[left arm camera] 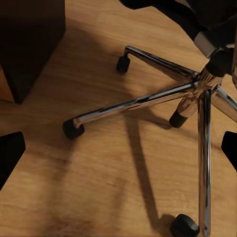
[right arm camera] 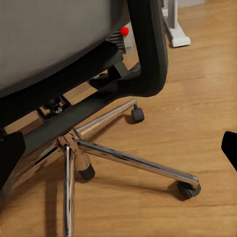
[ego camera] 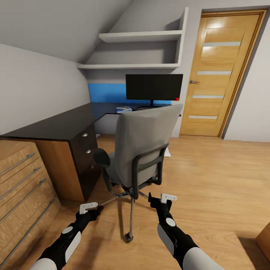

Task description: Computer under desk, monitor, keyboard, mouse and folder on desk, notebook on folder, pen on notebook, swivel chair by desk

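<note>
The grey swivel chair (ego camera: 144, 144) stands with its back to me in front of the black-topped desk (ego camera: 63, 125). The monitor (ego camera: 153, 87) stands on the desk's far part, by the wall. Low before me, both grippers hang open over the floor behind the chair: the left gripper (ego camera: 91, 209) (left arm camera: 118, 153) over the chrome base (left arm camera: 148, 101), and the right gripper (ego camera: 162, 198) (right arm camera: 118, 150) facing the chair's black backrest frame. A small white and blue item (ego camera: 123, 109) lies on the desk, too small to identify. The chair's backrest hides its seat; keyboard, mouse, folder, notebook and pen are out of view.
A light-wood drawer cabinet (ego camera: 22, 176) stands at my left against the desk's drawer unit (ego camera: 88, 150). A wooden door (ego camera: 221, 75) is at the back right, wall shelves (ego camera: 138, 37) hang above the desk. Wood floor (ego camera: 217, 180) lies open to the right. A white desk leg (right arm camera: 173, 27) shows beyond the chair.
</note>
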Tool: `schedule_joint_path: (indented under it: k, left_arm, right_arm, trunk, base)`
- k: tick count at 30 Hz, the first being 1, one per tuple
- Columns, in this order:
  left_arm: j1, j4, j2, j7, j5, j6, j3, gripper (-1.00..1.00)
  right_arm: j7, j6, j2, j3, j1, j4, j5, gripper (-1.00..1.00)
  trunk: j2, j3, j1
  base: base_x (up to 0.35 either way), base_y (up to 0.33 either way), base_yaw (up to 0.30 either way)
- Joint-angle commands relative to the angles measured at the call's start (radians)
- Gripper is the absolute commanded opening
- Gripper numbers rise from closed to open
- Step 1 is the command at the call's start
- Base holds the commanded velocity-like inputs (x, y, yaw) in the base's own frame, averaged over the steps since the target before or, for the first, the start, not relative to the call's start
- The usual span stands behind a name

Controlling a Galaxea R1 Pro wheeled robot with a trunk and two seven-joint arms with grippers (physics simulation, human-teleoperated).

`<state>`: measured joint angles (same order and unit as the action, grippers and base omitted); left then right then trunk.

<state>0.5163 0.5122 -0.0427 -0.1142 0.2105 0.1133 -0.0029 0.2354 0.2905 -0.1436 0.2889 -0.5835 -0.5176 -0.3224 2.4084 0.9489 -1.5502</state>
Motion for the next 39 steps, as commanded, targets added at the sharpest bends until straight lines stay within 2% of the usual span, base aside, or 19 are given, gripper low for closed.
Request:
schedule_joint_path:
  k: [1,12,22,39]
  left_arm:
    - [0.001,-0.001,0.000,-0.006,0.010,0.002,0.000,1.00]
    - [0.001,-0.001,-0.002,-0.007,0.013,0.005,0.000,1.00]
    - [0.001,-0.001,-0.002,-0.006,0.014,0.005,0.000,1.00]
    - [0.000,-0.001,-0.002,-0.005,0.015,0.005,0.000,1.00]
  right_arm:
    - [0.007,0.005,0.001,0.008,-0.001,0.000,-0.010,1.00]
    - [0.007,0.006,0.000,0.009,-0.001,0.002,-0.010,1.00]
    - [0.007,0.006,0.000,0.009,-0.001,0.002,-0.010,1.00]
    - [0.006,0.006,0.001,0.009,-0.001,0.002,-0.010,1.00]
  trunk:
    - [0.000,0.001,0.000]
    - [0.000,0.001,0.000]
    - [0.000,0.001,0.000]
    - [0.000,0.001,0.000]
  base:
    - [0.046,-0.001,0.088]
    - [0.178,0.000,0.121]
    - [0.018,0.000,0.132]
    - [0.000,0.000,0.222]
